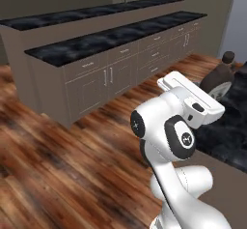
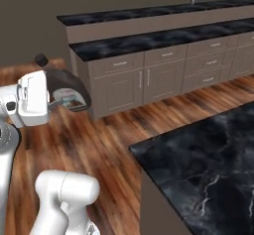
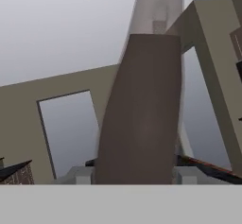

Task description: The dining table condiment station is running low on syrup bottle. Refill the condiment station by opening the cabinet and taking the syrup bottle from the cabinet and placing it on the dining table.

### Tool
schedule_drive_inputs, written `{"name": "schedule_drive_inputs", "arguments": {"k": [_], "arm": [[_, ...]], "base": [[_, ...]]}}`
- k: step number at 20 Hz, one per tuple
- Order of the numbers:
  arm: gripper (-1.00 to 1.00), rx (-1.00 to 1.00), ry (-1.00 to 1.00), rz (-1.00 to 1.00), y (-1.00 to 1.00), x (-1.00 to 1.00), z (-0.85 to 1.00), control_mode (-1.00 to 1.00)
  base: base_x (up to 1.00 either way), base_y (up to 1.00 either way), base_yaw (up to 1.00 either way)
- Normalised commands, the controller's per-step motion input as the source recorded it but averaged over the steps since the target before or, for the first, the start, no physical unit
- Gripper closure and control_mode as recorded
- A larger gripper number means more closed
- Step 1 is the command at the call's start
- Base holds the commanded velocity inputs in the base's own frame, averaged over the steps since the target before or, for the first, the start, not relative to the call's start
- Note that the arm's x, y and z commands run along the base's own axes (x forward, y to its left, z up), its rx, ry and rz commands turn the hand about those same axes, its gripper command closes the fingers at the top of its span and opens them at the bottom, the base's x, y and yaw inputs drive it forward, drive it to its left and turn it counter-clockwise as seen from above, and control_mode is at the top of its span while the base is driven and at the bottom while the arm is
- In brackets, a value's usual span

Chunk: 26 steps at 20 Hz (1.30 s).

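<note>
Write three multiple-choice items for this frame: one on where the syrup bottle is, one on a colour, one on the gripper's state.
1. Where is the syrup bottle?
A. held at the gripper, in the air
B. standing on the dining table
C. lying on the floor

2. What colour is the dining table's top?
A. white
B. black with pale veins
C. plain wood

3. How is the gripper?
A. open and empty
B. shut on the bottle
C. gripping a drawer handle

Answers: 1 A, the bottle sits at the hand above the floor; 2 B, dark marble shows; 3 B, the hand view has the brown body between the fingertips.
</note>
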Motion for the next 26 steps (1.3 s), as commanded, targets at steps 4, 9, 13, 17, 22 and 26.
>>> {"name": "schedule_drive_inputs", "arguments": {"k": [4,9,13,17,22,26], "arm": [[1.00,0.00,0.00,0.00,0.00,0.00,0.00,1.00],[1.00,0.00,0.00,0.00,0.00,0.00,0.00,1.00],[1.00,0.00,0.00,0.00,0.00,0.00,0.00,1.00],[1.00,0.00,0.00,0.00,0.00,0.00,0.00,1.00],[1.00,0.00,0.00,0.00,0.00,0.00,0.00,1.00],[1.00,0.00,0.00,0.00,0.00,0.00,0.00,1.00]], "base": [[0.67,1.00,-0.13],[0.72,1.00,-0.13],[0.75,1.00,-0.12],[0.78,1.00,-0.11],[0.84,1.00,-0.11],[0.87,1.00,-0.11]]}}
